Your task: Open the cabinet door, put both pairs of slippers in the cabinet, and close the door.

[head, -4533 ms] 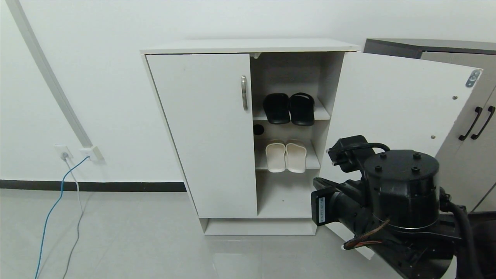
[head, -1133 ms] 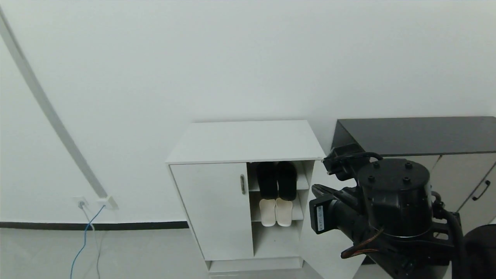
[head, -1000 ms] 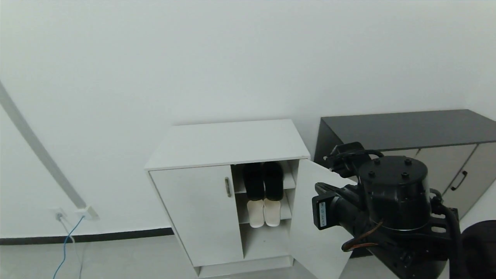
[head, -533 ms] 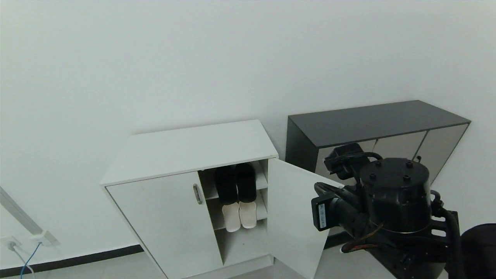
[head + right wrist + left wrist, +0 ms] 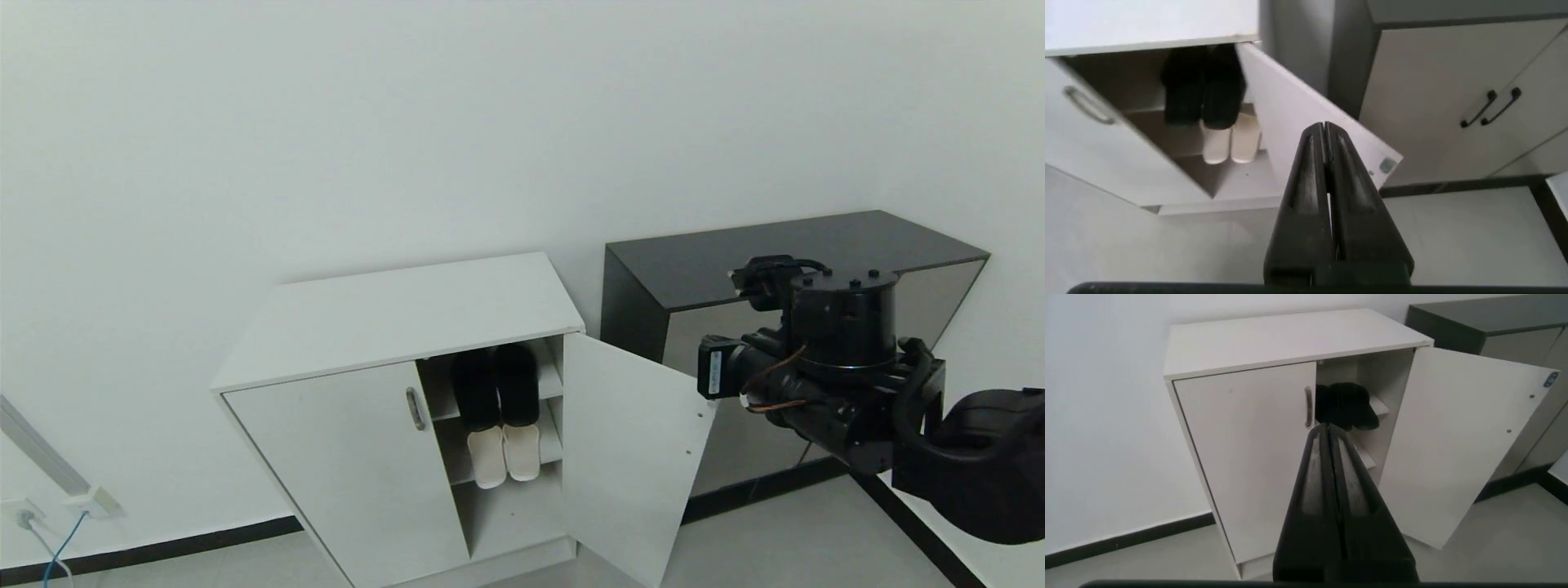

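Note:
The white cabinet (image 5: 392, 310) stands against the wall with its left door shut and its right door (image 5: 629, 441) swung open. Black slippers (image 5: 496, 384) lie on the upper shelf and white slippers (image 5: 504, 453) on the shelf below. My right arm (image 5: 841, 351) hangs raised just right of the open door's outer edge. In the right wrist view my right gripper (image 5: 1325, 135) is shut and empty, above the door (image 5: 1282, 90) and apart from it. My left gripper (image 5: 1324, 433) is shut and empty, well back from the cabinet front, pointing at the black slippers (image 5: 1351, 407).
A dark grey sideboard (image 5: 784, 253) with black handles (image 5: 1490, 106) stands right of the cabinet, close behind the open door. A wall socket with a blue cable (image 5: 51, 559) sits at the lower left. Bare tiled floor (image 5: 1143, 559) lies before the cabinet.
The head camera has risen and turned, shifting the whole picture. In the last half second my right arm moved away to the right, uncovering the open door's outer edge.

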Tool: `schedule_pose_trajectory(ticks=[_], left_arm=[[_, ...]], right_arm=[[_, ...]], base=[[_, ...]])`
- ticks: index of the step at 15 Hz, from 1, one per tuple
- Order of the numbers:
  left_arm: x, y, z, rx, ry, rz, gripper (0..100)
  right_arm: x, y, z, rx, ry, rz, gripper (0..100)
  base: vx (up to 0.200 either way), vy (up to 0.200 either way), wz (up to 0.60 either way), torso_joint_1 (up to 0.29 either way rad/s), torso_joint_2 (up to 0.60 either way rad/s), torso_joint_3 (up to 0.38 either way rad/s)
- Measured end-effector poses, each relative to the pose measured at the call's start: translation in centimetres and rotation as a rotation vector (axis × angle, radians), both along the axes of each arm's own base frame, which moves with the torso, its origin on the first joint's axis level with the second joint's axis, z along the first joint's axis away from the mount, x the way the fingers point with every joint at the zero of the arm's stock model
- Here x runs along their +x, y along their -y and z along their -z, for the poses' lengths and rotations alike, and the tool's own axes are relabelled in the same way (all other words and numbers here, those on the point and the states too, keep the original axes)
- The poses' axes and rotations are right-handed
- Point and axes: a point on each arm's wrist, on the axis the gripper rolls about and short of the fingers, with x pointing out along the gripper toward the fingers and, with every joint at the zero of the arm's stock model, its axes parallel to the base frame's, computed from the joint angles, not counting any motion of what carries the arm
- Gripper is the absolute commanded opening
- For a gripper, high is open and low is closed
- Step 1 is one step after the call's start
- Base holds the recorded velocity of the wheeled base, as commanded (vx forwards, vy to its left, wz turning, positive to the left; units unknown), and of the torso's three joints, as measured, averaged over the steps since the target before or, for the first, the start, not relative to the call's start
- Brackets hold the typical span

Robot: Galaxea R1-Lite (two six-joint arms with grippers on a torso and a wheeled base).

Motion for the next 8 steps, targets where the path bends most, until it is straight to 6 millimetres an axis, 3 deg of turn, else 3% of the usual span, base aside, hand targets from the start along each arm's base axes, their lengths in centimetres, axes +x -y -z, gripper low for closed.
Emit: schedule_pose_trajectory(ticks=[8], left_arm=[[0.0,0.0,0.0,0.000,0.000,0.000,0]], right_arm=[[6.5,1.1,1.2,0.015,-0.007,0.067,0]], base=[[0.000,0.000,0.00,0.000,0.00,0.000]])
